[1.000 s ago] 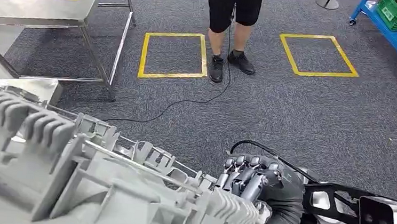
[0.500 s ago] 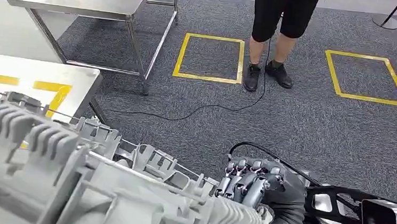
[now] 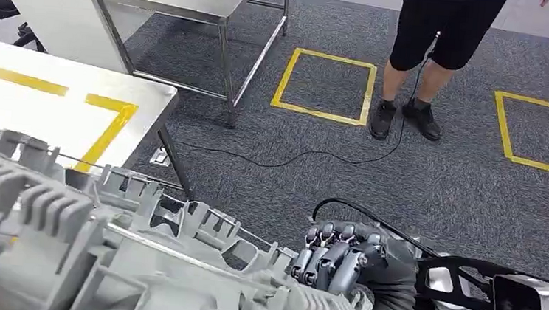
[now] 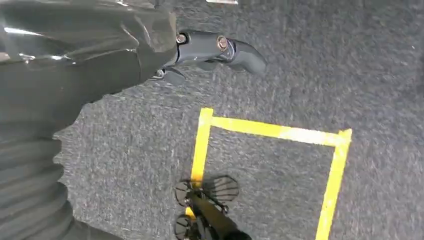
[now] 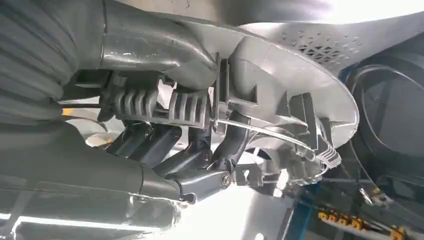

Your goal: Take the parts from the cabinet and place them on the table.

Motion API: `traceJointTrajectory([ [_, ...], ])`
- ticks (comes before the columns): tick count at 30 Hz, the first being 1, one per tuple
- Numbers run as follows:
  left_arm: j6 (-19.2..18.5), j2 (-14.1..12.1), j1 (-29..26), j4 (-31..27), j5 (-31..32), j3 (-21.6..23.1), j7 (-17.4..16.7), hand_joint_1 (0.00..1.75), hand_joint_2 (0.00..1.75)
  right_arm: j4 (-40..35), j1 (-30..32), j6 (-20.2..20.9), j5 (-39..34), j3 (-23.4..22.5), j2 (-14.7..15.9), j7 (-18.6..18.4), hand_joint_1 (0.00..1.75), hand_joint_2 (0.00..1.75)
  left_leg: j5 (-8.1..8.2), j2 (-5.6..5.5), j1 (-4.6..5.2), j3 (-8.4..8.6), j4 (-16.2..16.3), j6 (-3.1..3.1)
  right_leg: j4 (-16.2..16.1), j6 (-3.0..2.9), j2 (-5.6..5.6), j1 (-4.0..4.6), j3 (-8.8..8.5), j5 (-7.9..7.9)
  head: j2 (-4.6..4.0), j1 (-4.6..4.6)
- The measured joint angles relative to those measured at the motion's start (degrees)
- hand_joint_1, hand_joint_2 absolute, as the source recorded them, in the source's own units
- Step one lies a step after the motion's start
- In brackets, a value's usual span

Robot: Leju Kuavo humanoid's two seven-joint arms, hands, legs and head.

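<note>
My right hand (image 3: 337, 260) curls round the near-right end of the big grey part (image 3: 122, 261); my left hand's (image 4: 220, 50) grip I cannot tell. I should keep it level and lower it squarely onto the white tabletop (image 3: 38, 107) at left.

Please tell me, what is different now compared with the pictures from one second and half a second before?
The whole head view has shifted, so the camera turned; the things themselves did not move. The white table with yellow tape now shows far more of its top, and the person sits further right in the picture. The right hand still grips the grey part as before.
</note>
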State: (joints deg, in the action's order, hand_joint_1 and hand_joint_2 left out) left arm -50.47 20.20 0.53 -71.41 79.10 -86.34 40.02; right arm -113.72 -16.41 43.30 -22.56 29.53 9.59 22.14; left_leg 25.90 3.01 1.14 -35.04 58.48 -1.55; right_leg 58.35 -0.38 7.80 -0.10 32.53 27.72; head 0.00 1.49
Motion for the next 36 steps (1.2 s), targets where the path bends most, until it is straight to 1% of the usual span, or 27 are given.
traceJointTrajectory([
  [1,0.0,0.0,0.0,-0.2,0.0,0.0,0.0,0.00,1.75,-0.1,0.0,0.0,-0.1,0.0,-0.2,0.0,1.73,1.75,-0.62,-0.89,-0.21,1.26,-1.2,-0.43,-0.1,0.31,0.12,0.32,-0.35,0.19,0.02,-0.04],
  [2,0.0,0.2,-0.2,-0.2,0.0,0.0,0.0,0.00,1.75,0.1,-0.1,0.0,-0.1,0.0,-0.2,0.0,1.73,1.75,-1.18,-1.75,-0.59,1.94,-2.1,-0.45,1.0,0.39,-2.99,0.04,-0.01,0.67,0.00,-0.33],
  [3,-0.1,0.2,0.1,-0.3,0.0,0.0,0.0,0.00,1.75,0.1,-0.1,0.1,-0.2,0.0,-0.2,0.1,1.73,1.75,-1.55,-2.22,-0.86,2.16,-2.4,-0.89,4.0,0.02,-5.62,-0.15,1.39,2.19,0.00,-0.22],
  [4,-0.1,0.2,0.3,-0.3,0.0,0.0,-0.1,0.00,1.75,0.1,0.0,0.1,-0.2,-0.1,-0.1,0.1,1.73,1.75,-1.60,-3.12,-0.99,2.09,-2.4,-0.99,8.6,-0.28,-7.07,-0.22,3.68,4.13,0.00,-0.57],
  [6,-0.2,0.3,0.3,-0.3,-0.2,0.0,-0.4,0.00,1.75,0.4,0.2,0.2,-0.4,-0.1,0.0,0.0,1.73,1.75,-1.59,-4.95,-0.98,1.99,-2.4,-0.99,17.1,-0.15,-7.60,-0.39,8.19,6.90,0.00,-0.59],
  [7,-0.3,0.3,0.3,-0.3,-0.5,0.0,-1.0,0.00,1.75,0.4,0.2,0.5,-0.5,-0.1,0.0,0.0,1.73,1.75,-1.58,-5.90,-1.05,2.00,-2.3,-0.96,18.5,0.33,-7.60,-0.58,9.19,6.76,0.00,-0.59],
  [8,-0.4,0.3,0.3,-0.3,-1.2,0.0,-1.7,0.00,1.75,0.5,0.2,0.9,-0.7,0.0,0.0,0.0,1.73,1.75,-1.55,-7.01,-1.18,2.06,-2.3,-0.89,16.5,1.13,-7.61,-0.83,8.61,5.34,0.00,-0.59],
  [10,-0.5,0.4,0.3,-0.2,-1.7,0.0,-2.3,0.00,1.75,0.6,0.2,1.2,-0.9,0.1,0.0,0.0,1.73,1.75,-1.24,-8.97,-1.56,2.17,-1.8,-0.39,6.7,2.73,-8.31,-1.50,4.28,0.80,0.00,-0.59],
  [11,-0.6,0.3,0.3,-0.3,-1.9,0.0,-2.4,0.00,1.75,0.6,0.1,1.2,-1.0,0.1,0.0,-0.1,1.73,1.75,-0.90,-9.85,-1.70,1.95,-1.2,0.10,1.8,3.33,-10.44,-2.06,2.08,-1.01,0.00,-0.68],
  [12,-0.6,0.3,0.3,-0.3,-2.2,0.0,-2.5,0.00,1.75,0.7,0.1,1.2,-1.0,0.2,0.0,-0.1,1.73,1.75,-0.40,-10.51,-1.43,1.31,-0.2,0.73,0.6,2.83,-12.24,-2.07,1.59,-1.34,0.00,-0.83],
  [13,-0.6,0.3,0.2,-0.3,-2.4,0.0,-2.7,0.00,1.75,0.7,0.0,1.2,-1.2,0.2,-0.1,-0.1,1.73,1.75,-0.34,-11.02,-1.62,0.96,-0.2,1.02,0.8,2.02,-11.13,-1.89,1.57,-1.34,0.00,-0.74],
  [15,-0.9,0.4,-0.1,-0.3,-3.2,0.0,-3.5,0.00,1.75,0.7,-0.1,1.4,-1.6,0.3,-0.1,-0.1,1.73,1.75,-0.44,-11.90,-2.08,0.69,-0.5,1.54,0.8,1.33,-10.27,-1.27,1.48,-1.23,0.00,-0.77],
  [16,-1.0,0.3,-0.3,-0.3,-3.7,0.0,-3.8,0.00,1.75,0.7,-0.1,1.4,-1.7,0.3,-0.2,-0.1,1.73,1.75,-0.32,-12.40,-2.10,0.69,-0.4,1.79,0.6,0.98,-9.64,-1.66,1.28,-1.33,0.00,-0.72],
  [17,-1.2,0.3,-0.5,-0.4,-4.3,0.0,-4.4,0.00,1.75,0.7,-0.2,1.6,-2.0,0.3,-0.3,-0.1,1.73,1.75,0.19,-10.30,-1.97,0.44,0.3,1.98,0.3,0.71,-8.89,-1.78,0.96,-1.34,0.00,-0.74],
  [18,-1.5,0.3,-0.5,-0.5,-5.0,0.0,-4.6,0.00,1.75,0.7,-0.2,1.7,-2.1,0.3,-0.4,-0.1,1.73,1.75,1.52,-6.80,-1.70,-0.59,2.6,2.25,0.3,0.25,-8.27,-1.78,0.74,-1.08,0.00,0.06],
  [19,-1.6,0.2,-0.2,-0.5,-5.4,0.0,-5.0,0.00,1.75,0.7,-0.3,1.8,-2.2,0.3,-0.4,-0.1,1.73,1.75,3.60,-4.76,-1.84,-2.78,6.9,2.51,0.3,0.07,-7.62,-1.58,0.61,-0.95,0.00,0.11],
  [21,-1.6,0.2,-0.1,-0.4,-6.1,0.0,-5.6,0.00,1.75,0.8,-0.2,1.9,-2.4,0.3,-0.4,-0.1,1.73,1.75,7.01,-3.43,-2.06,-7.93,16.3,2.74,0.3,-0.27,-5.98,-1.27,0.51,-0.66,0.00,0.15],
  [22,-1.6,0.3,-0.2,-0.4,-6.2,0.0,-5.8,0.00,1.75,0.8,-0.2,2.0,-2.4,0.3,-0.4,-0.1,1.73,1.75,6.93,-3.35,-2.14,-9.24,18.2,2.80,0.4,-0.37,-5.28,-1.20,0.48,-0.55,0.00,0.15],
  [23,-1.6,0.3,-0.2,-0.4,-6.3,0.0,-6.0,0.00,1.75,0.8,-0.1,2.0,-2.4,0.3,-0.4,-0.2,1.73,1.75,5.51,-3.30,-2.21,-9.03,17.0,2.79,0.4,-0.43,-4.53,-1.10,0.36,-0.40,0.00,0.15],
  [25,-1.3,0.3,-0.2,-0.4,-6.3,0.0,-6.2,0.00,1.75,0.8,-0.1,2.0,-2.4,0.2,-0.4,-0.2,1.73,1.75,0.50,-2.48,-2.16,-4.73,8.0,2.45,0.3,-0.30,-3.25,-0.99,-0.14,-0.01,0.00,0.15],
  [26,-1.2,0.3,-0.2,-0.4,-6.2,0.0,-6.3,0.00,1.75,0.8,-0.1,2.0,-2.4,0.1,-0.4,-0.2,1.73,1.75,-1.78,-0.48,-1.90,-1.75,2.5,1.96,0.3,-0.08,-2.69,-0.90,-0.53,0.28,0.00,0.17],
  [27,-1.0,0.2,0.0,-0.4,-6.1,0.0,-6.5,0.00,1.75,0.8,-0.1,2.0,-2.4,0.0,-0.4,-0.2,1.73,1.75,-1.06,1.88,-1.12,-0.68,0.4,1.68,0.3,0.21,-2.20,-0.66,-0.78,0.51,0.00,0.09],
  [31,-0.8,0.2,0.0,-0.4,-5.9,0.0,-6.8,0.00,1.75,0.8,0.0,2.0,-2.3,-0.4,-0.1,-0.1,1.73,1.75,-1.22,-0.70,-0.68,-1.06,-0.1,0.58,-0.4,1.31,0.20,-0.53,-1.45,0.83,0.00,0.15],
  [32,-0.8,0.3,0.0,-0.3,-5.8,0.0,-6.8,0.00,1.75,0.7,0.1,1.9,-2.2,-0.5,-0.1,0.0,1.73,1.75,-1.96,-1.63,-1.61,0.61,-1.5,0.09,-0.2,1.60,-0.40,-0.65,-1.31,1.31,0.02,0.17],
  [33,-0.8,0.4,0.0,-0.3,-5.6,0.0,-6.8,0.00,1.75,0.8,0.1,1.8,-1.9,-0.7,0.0,0.0,1.73,1.75,-2.03,-2.33,-1.45,1.16,-2.1,-0.11,1.4,1.46,-3.85,-0.78,-1.22,2.16,0.00,-0.28],
  [34,-0.7,0.4,0.3,-0.1,-5.1,0.0,-6.8,0.00,1.75,0.9,0.1,1.8,-2.0,-0.9,0.1,0.1,1.73,1.75,-2.21,-2.91,-1.47,1.30,-2.0,-0.44,5.3,1.03,-6.09,-0.82,0.58,3.82,0.00,-0.20],
  [36,-0.2,0.3,0.7,0.8,-4.6,0.1,-6.6,0.00,1.75,1.0,0.5,1.4,-1.6,-1.2,0.7,0.0,1.73,1.75,-2.16,-4.77,-1.44,1.26,-2.0,-0.50,14.4,0.69,-7.47,-0.86,5.77,6.74,0.00,-0.59],
])
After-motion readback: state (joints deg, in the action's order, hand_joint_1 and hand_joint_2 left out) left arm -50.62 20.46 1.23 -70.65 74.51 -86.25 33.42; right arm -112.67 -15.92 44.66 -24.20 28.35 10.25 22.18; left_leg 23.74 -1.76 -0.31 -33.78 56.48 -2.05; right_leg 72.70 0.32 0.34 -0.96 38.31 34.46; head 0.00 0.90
